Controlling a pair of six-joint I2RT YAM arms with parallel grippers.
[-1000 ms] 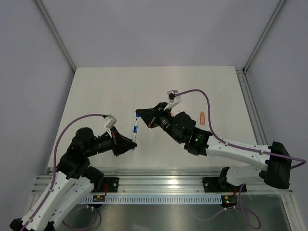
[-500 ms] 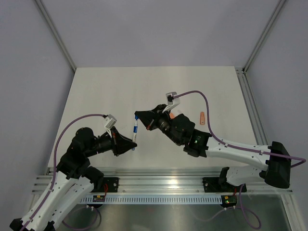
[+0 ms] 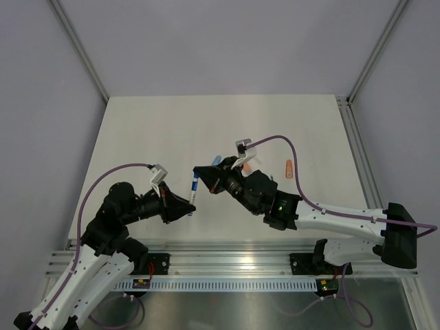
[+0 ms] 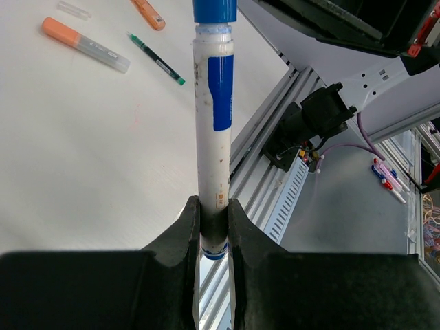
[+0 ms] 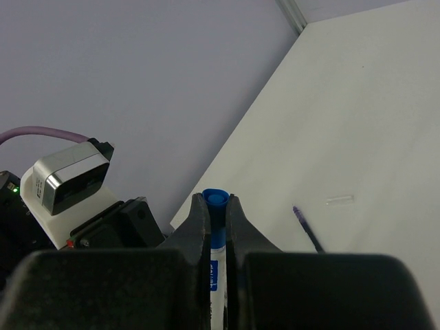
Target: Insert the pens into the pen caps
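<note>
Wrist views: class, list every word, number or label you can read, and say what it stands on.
None can be read.
On the white-barrelled pen: a blue label patch, no letters visible; in the right wrist view, blue print too small to read.
On the blue pen cap: nothing.
On the clear-barrelled pen with orange end: dark marks, too blurred.

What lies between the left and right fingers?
The white plastic pen spans it, from left fingers to the blue plastic cap in right fingers, per top external view.
</note>
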